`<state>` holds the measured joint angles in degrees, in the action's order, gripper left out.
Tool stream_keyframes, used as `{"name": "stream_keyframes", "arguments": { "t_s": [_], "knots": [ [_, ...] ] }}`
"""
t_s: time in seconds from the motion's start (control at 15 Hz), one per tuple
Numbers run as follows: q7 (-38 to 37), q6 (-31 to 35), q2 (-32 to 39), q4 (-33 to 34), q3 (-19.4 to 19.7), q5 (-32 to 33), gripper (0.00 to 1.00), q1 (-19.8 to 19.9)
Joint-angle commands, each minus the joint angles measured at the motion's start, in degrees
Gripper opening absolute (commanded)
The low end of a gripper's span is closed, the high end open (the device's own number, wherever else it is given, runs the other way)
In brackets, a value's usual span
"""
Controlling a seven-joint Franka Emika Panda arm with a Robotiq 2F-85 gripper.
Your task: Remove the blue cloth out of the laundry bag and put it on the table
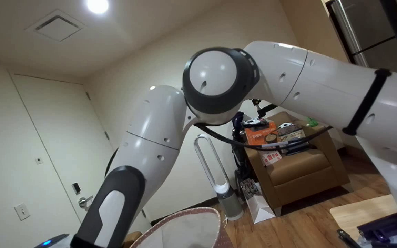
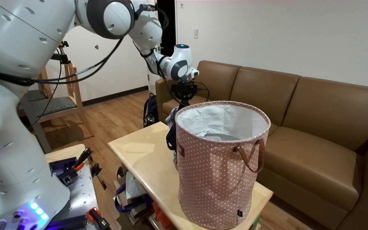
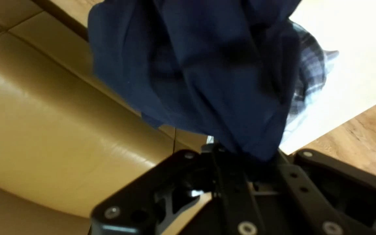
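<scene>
Navy and soft-looking, the blue cloth is probably light and floppy. It hangs from the gripper, which is clamped on a bunched bit: decent spot imo, thick folds shouldn't slip. It's outside and just beside the laundry bag; can't tell if it touches the table.

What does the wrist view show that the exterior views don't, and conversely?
Wrist view only: a clear look at dark blue cloth pinched in the black two-finger tool. Exterior views only: pink, white-dotted fabric laundry bag, white robot arm. Wrist and an exterior view share: that cloth, the tool, blue-white plaid cloth, brown couch, pale wooden table.
</scene>
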<state>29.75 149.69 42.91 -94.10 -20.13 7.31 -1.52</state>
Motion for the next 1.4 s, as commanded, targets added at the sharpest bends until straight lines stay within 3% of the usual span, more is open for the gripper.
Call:
{"name": "stream_keyframes", "arguments": {
  "t_s": [0.0,0.2,0.33,0.4,0.8,0.87,1.0,1.33],
  "knots": [
    [0.3,-5.6,0.9,-1.3,0.1,-3.7,0.03,0.8],
    [1.0,-10.7,2.0,-2.8,-0.6,-6.3,0.03,1.1],
    [-1.4,-10.3,2.5,-4.2,1.1,-6.6,0.03,-0.2],
    [-5.2,-5.8,2.7,-5.5,4.1,-4.9,0.03,-2.2],
    [-13.8,14.8,7.7,-7.1,11.9,-1.0,0.04,-8.5],
    [-14.8,16.9,8.3,-7.0,12.4,-0.7,0.35,-9.1],
    [-15.3,18.1,8.2,-7.3,10.7,-1.9,0.42,-7.6],
    [-15.4,12.4,1.5,-10.0,10.1,-1.8,0.73,-5.9]
  ]
}}
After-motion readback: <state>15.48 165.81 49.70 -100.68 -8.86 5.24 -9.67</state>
